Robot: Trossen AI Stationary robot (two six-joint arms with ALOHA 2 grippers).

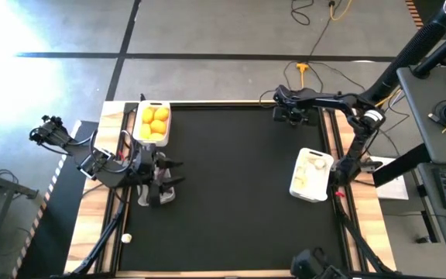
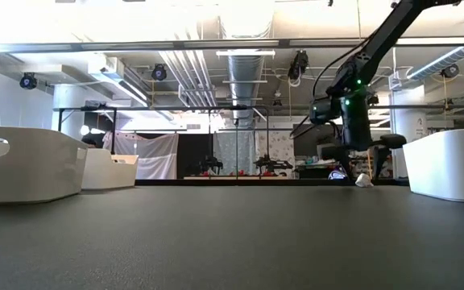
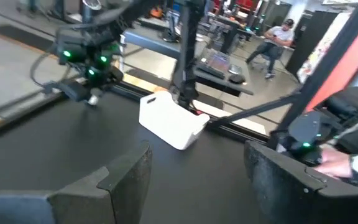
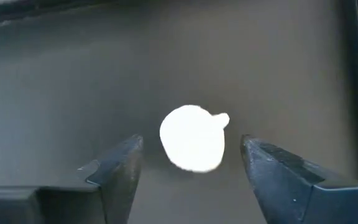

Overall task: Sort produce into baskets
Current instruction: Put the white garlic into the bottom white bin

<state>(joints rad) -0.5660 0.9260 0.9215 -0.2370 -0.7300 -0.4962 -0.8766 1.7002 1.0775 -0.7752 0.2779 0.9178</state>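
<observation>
Between the right gripper's (image 4: 191,168) parted dark jaws, knobbly white garlic bulb (image 4: 193,137), matte black mat (image 4: 55,81).

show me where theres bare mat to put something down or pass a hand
The widest bare stretch is the middle of the black mat, between the citrus basket and the garlic basket. The near edge is mostly bare too. Crowded: beside the left gripper, and the far right corner, where the right gripper straddles a garlic bulb.

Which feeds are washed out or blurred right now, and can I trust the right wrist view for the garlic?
Right wrist view: garlic bulb blown out to flat white, outline only, between the right gripper fingers. High view: strong glare on the floor at top left. Left wrist view: smeared throughout. Low view: ceiling lights overexposed, mat dim.
</observation>
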